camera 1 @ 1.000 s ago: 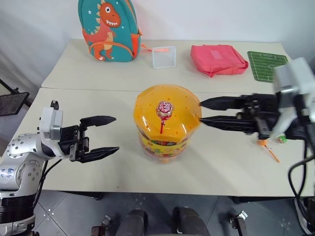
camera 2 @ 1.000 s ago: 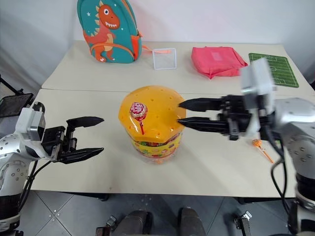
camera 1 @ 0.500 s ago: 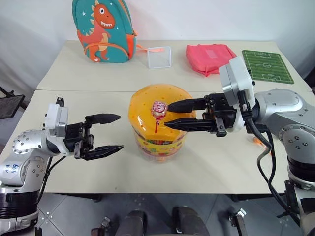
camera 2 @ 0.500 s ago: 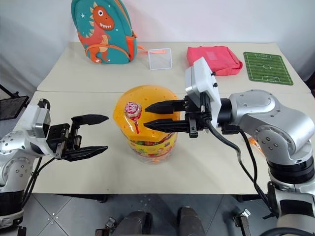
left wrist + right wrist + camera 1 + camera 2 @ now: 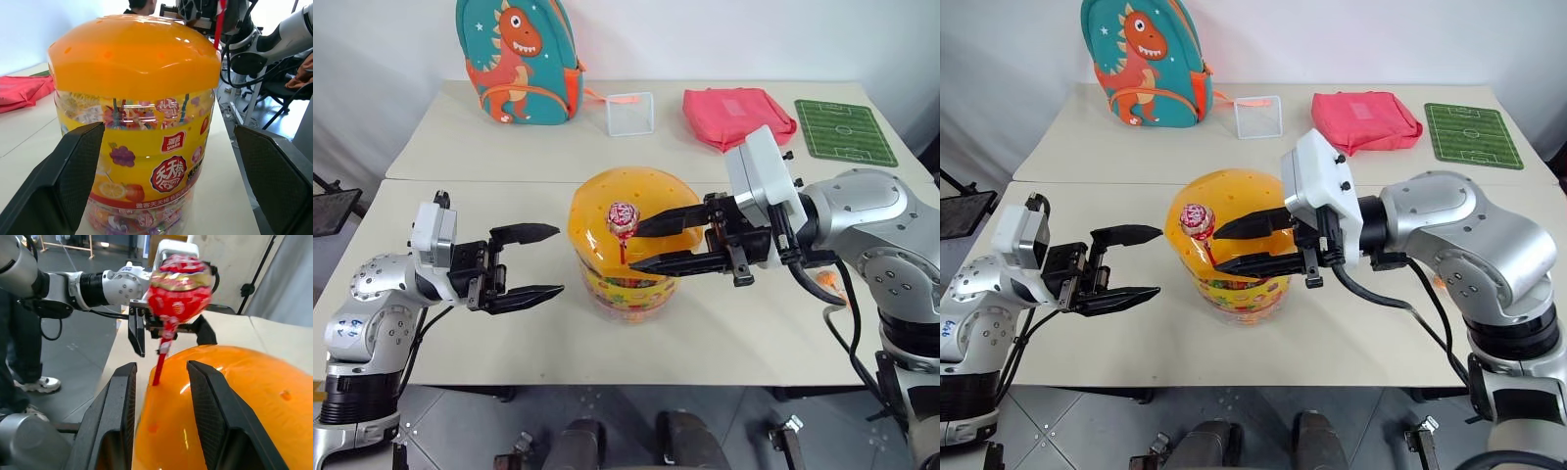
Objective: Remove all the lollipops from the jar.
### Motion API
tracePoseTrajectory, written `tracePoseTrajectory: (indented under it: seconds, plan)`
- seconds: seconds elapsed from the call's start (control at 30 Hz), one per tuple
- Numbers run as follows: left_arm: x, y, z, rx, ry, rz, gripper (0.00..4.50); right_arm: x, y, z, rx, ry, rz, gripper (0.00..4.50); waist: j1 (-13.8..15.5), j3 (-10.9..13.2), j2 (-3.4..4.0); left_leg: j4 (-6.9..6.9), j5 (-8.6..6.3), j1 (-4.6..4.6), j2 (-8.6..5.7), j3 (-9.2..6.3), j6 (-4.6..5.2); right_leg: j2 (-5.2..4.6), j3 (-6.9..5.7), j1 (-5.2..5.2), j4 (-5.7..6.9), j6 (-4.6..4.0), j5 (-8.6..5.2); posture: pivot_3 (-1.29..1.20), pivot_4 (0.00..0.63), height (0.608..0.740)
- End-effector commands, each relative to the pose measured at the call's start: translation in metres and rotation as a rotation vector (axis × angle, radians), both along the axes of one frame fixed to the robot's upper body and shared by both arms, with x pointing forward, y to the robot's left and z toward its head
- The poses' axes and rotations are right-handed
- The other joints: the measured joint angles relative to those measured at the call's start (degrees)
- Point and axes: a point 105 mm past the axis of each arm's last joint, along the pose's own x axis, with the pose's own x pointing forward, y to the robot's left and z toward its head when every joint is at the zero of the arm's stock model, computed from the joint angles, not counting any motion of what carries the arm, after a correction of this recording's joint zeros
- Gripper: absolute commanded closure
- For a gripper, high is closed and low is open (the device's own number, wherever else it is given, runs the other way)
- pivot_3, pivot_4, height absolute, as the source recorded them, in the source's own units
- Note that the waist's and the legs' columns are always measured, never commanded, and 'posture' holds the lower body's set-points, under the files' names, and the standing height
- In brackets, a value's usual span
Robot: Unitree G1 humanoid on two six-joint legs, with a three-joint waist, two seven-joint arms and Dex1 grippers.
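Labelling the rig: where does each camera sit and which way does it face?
Left and right eye views: on the head, looking down over the table; both arms show.
Left wrist view: on the left arm, facing the jar between its open fingers.
Right wrist view: on the right arm, facing the red lollipop between its open fingers, left gripper beyond.
Shared: jar and lollipop.

Orange hole-dotted jar (image 5: 631, 220) lid, red-wrapped lollipop (image 5: 623, 216), possibly pink-flecked.
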Motion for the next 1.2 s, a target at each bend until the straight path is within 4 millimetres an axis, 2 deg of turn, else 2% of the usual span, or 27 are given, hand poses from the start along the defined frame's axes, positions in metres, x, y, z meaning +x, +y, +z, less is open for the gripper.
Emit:
tracePoseTrajectory:
  seconds: [0.03, 0.07, 0.13, 0.27, 0.43, 0.63, 0.7, 0.77, 0.83, 0.87, 0.97, 1.1, 1.13, 1.2]
  plan:
    - [-0.002, -0.001, 0.004, 0.008, -0.041, -0.007, 0.00, 0.001, 0.005, 0.002, 0.004, -0.010, 0.002, 2.80, 0.0, 0.0, 0.00, 0.00, 0.00, 0.00, 0.00, 0.00, 0.00, 0.00, 0.00, 0.00, 0.00, 0.00, 0.00, 0.00, 0.150, 0.740]
    - [-0.001, -0.001, 0.004, 0.007, -0.041, -0.005, 0.00, 0.001, 0.007, 0.004, 0.008, -0.021, 0.010, 2.80, 0.0, 0.0, 0.00, 0.00, 0.00, 0.00, 0.00, 0.00, 0.00, 0.00, 0.01, 0.00, 0.00, 0.00, 0.00, 0.00, 0.150, 0.740]
    - [-0.001, -0.001, 0.005, 0.005, -0.043, -0.004, 0.00, 0.000, 0.010, 0.009, 0.021, -0.029, 0.019, 3.18, -0.1, 0.0, 0.00, -0.01, 0.00, -0.01, 0.00, -0.01, 0.00, 0.00, -0.01, -0.02, 0.01, 0.00, 0.00, 0.00, 0.150, 0.740]
    - [0.000, 0.000, 0.004, 0.007, -0.041, -0.003, 0.00, -0.005, 0.014, 0.016, 0.052, -0.024, 0.059, 4.38, 0.0, 0.0, 0.00, -0.03, 0.00, -0.05, -0.01, -0.02, 0.00, -0.01, -0.01, -0.07, 0.00, 0.00, 0.00, 0.00, 0.150, 0.740]
    - [0.000, -0.001, 0.004, 0.005, -0.038, -0.007, 0.00, -0.009, 0.014, 0.028, 0.147, 0.017, 0.105, 4.45, 0.0, 0.0, 0.00, -0.03, 0.00, -0.06, -0.01, -0.04, 0.00, -0.01, -0.03, -0.07, 0.00, 0.00, 0.00, 0.00, 0.150, 0.740]
    - [-0.001, -0.003, 0.005, -0.001, -0.046, -0.015, 0.00, -0.004, -0.011, 0.058, 0.345, 0.071, 0.100, 4.45, 0.0, 0.0, 0.00, -0.03, 0.00, -0.07, -0.01, -0.05, 0.00, -0.01, -0.04, -0.06, 0.01, 0.00, 0.00, 0.00, 0.150, 0.740]
    - [-0.005, -0.007, 0.004, 0.001, -0.052, -0.044, 0.00, 0.010, -0.041, 0.074, 0.399, 0.102, -0.013, 4.45, 0.1, 0.0, 0.00, -0.03, 0.00, -0.08, -0.01, -0.06, 0.00, -0.01, -0.05, -0.06, 0.00, 0.00, 0.00, 0.00, 0.150, 0.740]
    - [-0.007, -0.013, 0.003, 0.004, -0.062, -0.071, 0.00, 0.037, -0.087, 0.084, 0.396, 0.121, -0.262, 4.45, 0.4, 0.0, -0.02, 0.00, -0.01, -0.13, -0.04, -0.10, 0.02, -0.05, -0.10, -0.04, -0.01, 0.00, 0.01, 0.00, 0.150, 0.740]
    - [-0.009, -0.014, 0.003, 0.004, -0.065, -0.078, 0.00, 0.055, -0.129, 0.077, 0.307, 0.145, -0.499, 4.45, 1.0, 0.0, -0.03, 0.02, -0.03, -0.16, -0.11, -0.12, 0.08, -0.11, -0.10, 0.00, -0.12, 0.03, 0.03, 0.00, 0.150, 0.740]
    - [-0.010, -0.014, 0.003, 0.004, -0.066, -0.078, 0.00, 0.059, -0.141, 0.073, 0.268, 0.154, -0.563, 4.45, 1.1, 0.0, -0.03, -0.01, -0.04, -0.18, -0.12, -0.09, 0.11, -0.12, -0.08, 0.00, -0.15, 0.03, 0.03, 0.00, 0.150, 0.740]
    - [-0.016, -0.016, -0.003, 0.029, -0.070, -0.093, 0.00, 0.068, -0.203, 0.035, 0.039, 0.219, -0.864, 4.45, 1.1, 0.0, -0.03, -0.21, -0.06, -0.17, -0.05, -0.02, 0.14, -0.08, -0.07, -0.03, -0.26, 0.03, 0.02, 0.00, 0.150, 0.740]
    - [-0.023, -0.022, -0.013, 0.062, -0.077, -0.111, 0.00, 0.063, -0.285, -0.015, -0.208, 0.333, -1.220, 4.45, 0.7, 0.0, 0.02, -0.23, -0.09, -0.18, -0.02, 0.23, 0.19, -0.05, 0.02, -0.05, -0.21, 0.03, 0.02, 0.00, 0.150, 0.740]
    - [-0.025, -0.023, -0.015, 0.065, -0.075, -0.116, 0.00, 0.060, -0.303, -0.026, -0.278, 0.342, -1.301, 4.45, 0.5, 0.0, 0.02, -0.18, -0.10, -0.18, -0.02, 0.29, 0.21, -0.07, 0.04, -0.04, -0.21, 0.03, 0.02, 0.00, 0.150, 0.740]
    - [-0.028, -0.026, -0.019, 0.084, -0.093, -0.118, 0.00, 0.054, -0.327, -0.043, -0.383, 0.365, -1.414, 4.45, 0.3, 0.0, 0.08, -0.05, -0.09, -0.18, -0.03, 0.34, 0.23, -0.08, 0.08, -0.04, -0.21, 0.03, 0.02, 0.00, 0.150, 0.740]
